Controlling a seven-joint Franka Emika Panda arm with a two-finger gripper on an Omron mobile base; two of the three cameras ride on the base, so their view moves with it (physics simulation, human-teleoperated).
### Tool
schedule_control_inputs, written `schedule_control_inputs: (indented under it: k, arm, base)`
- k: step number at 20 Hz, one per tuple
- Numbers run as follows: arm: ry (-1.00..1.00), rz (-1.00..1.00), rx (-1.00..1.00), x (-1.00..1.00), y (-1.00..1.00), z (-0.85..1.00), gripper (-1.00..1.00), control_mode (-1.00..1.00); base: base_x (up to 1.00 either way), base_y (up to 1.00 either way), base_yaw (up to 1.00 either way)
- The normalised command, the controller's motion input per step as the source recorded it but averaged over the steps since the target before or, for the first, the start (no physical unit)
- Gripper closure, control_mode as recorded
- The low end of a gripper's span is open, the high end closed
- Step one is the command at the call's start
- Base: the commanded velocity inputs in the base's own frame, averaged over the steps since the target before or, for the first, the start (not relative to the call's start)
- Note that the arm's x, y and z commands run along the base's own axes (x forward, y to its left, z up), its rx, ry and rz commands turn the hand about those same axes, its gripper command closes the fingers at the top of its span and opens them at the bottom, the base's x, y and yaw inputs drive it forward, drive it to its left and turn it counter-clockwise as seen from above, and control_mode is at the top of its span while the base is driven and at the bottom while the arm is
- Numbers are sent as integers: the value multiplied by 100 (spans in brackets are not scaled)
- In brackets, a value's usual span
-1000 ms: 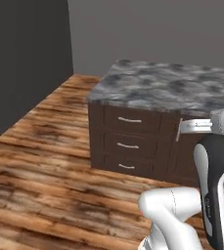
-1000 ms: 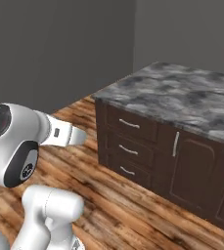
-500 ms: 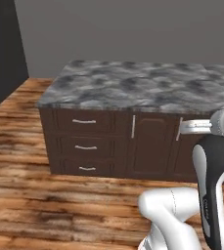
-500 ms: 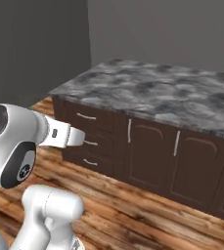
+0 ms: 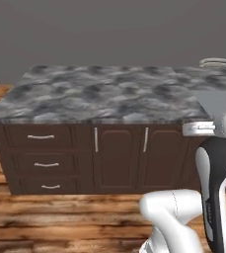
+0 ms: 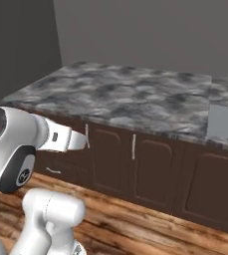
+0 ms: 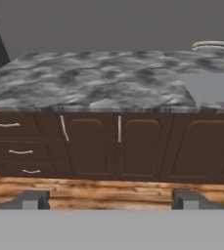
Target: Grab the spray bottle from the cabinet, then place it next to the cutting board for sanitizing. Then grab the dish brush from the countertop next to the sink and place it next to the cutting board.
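Observation:
The dark grey marbled countertop tops a block of dark brown base cupboards facing me. A flat grey rectangle, seemingly the sink, is set into the slab at its right end. My gripper is open, its fingertips wide apart with nothing between them, well short of the cupboards and pointing at their doors. The spray bottle, wall cabinet, cutting board and dish brush are out of view.
Three drawers with pale handles sit left of two cupboard doors. A pale curved object rests at the counter's far right. Wood plank floor lies between me and the cupboards. A grey wall stands behind.
The whole picture has shifted: the camera has swung round, so the counter block now faces me head-on instead of corner-on, and the grey rectangle has come into view at the right.

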Motion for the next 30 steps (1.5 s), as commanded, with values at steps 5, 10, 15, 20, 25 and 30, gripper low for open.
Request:
schedule_control_inputs:
  k: [5, 10, 15, 20, 25, 30]
  arm:
    - [0, 0, 0, 0, 0, 0, -100, 100]
    - [0, 0, 0, 0, 0, 0, -100, 100]
    - [0, 0, 0, 0, 0, 0, -100, 100]
    - [0, 0, 0, 0, 0, 0, -100, 100]
    - [0, 0, 0, 0, 0, 0, -100, 100]
    - [0, 0, 0, 0, 0, 0, -100, 100]
  base:
    - [39, -100, -1]
    - [17, -100, -1]
    - [2, -100, -3]
    - [10, -100, -3]
    - [18, -100, 0]
    - [23, -100, 0]
